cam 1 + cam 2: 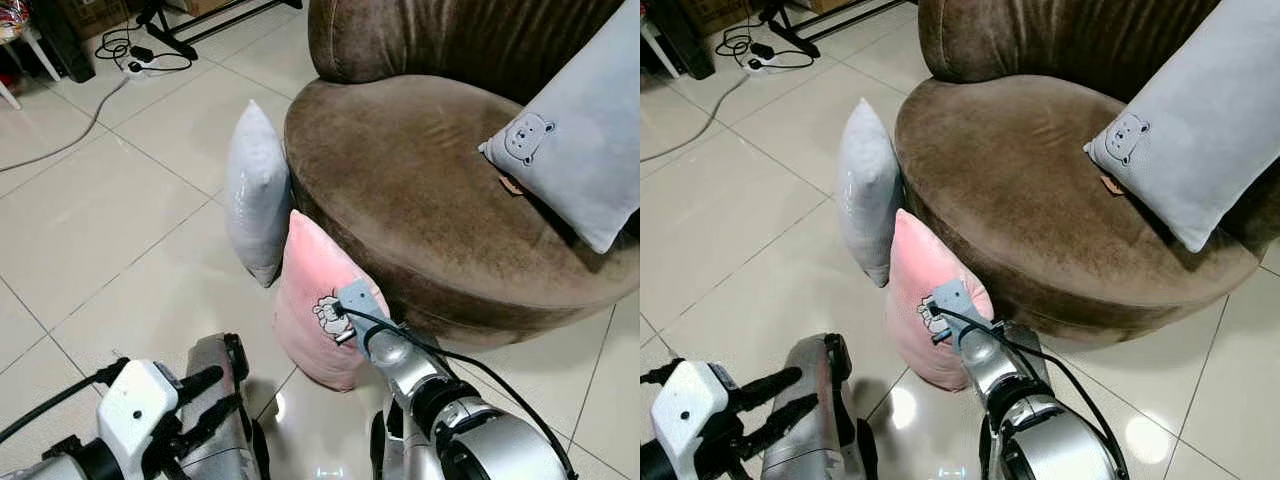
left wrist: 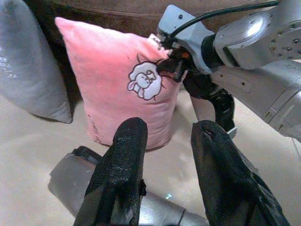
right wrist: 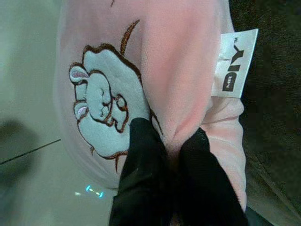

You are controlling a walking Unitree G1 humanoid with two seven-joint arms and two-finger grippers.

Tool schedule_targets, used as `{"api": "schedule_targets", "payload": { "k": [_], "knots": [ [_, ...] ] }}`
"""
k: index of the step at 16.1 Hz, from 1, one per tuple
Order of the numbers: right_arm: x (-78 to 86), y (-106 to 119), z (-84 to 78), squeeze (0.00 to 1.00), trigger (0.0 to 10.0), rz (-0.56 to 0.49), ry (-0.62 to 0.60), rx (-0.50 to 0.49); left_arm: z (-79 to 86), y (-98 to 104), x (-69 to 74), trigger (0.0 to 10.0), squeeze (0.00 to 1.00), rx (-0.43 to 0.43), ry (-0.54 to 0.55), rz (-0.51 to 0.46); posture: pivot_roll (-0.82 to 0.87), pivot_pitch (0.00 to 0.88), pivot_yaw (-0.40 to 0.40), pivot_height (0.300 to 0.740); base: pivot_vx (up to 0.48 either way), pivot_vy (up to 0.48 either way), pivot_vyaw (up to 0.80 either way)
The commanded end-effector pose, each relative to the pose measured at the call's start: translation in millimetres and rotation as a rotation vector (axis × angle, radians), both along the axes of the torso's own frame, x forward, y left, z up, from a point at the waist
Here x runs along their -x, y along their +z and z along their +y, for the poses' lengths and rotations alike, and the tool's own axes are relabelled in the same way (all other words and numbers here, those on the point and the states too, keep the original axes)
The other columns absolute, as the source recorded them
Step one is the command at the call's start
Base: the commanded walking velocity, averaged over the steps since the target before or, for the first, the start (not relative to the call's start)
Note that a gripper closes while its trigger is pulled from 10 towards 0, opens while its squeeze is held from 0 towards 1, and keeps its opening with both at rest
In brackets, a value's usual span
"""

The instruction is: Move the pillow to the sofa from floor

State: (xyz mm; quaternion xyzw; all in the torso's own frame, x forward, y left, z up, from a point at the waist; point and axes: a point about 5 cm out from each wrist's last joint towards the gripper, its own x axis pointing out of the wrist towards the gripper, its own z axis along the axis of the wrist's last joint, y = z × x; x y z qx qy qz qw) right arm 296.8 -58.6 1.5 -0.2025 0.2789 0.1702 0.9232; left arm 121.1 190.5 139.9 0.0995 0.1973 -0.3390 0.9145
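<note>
Right wrist cam gives me what the head cams can't: right gripper pinching a fold of the pink pillow, w/ a white tag on its seam. Left wrist cam: left gripper fingers apart, holding nothing. Pillow stands upright on the floor, leaning on the brown sofa, embroidered bunny on front, grey pillow just beside.

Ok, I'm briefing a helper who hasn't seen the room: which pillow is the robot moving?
Find the round brown sofa. Two pillows stand on the floor against its front; take the pink pillow with the embroidered bunny, pinched by the right gripper, not the grey pillow beside it.
</note>
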Motion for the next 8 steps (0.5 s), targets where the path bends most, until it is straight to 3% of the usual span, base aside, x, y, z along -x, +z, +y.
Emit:
{"api": "schedule_targets", "payload": {
  "k": [1,4,5,8],
  "knots": [
    [9.4,-7.4,6.1,0.00,0.0,0.037,0.018,-0.022,0.9,-5.6,1.7,10.0,0.00,-0.007,0.003,0.019,0.09,0.139,0.022,0.480,0.000,0.000,0.00],
    [4.3,2.9,16.7,0.00,0.0,0.014,0.028,-0.173,1.4,-13.4,0.6,10.0,0.00,-0.009,0.029,0.011,0.07,0.057,0.015,0.480,0.000,0.000,0.00],
    [-10.1,26.2,23.5,0.00,0.0,-0.059,0.064,-0.334,8.5,-13.8,-4.7,10.0,0.00,-0.017,0.092,-0.024,0.06,0.000,0.001,0.480,0.000,0.000,0.00],
    [-23.6,66.3,24.8,0.00,0.0,-0.175,0.191,-0.547,22.0,0.6,-34.7,10.0,0.00,0.056,0.279,-0.175,0.08,0.000,-0.029,0.480,0.000,0.000,0.00]
  ]
}}
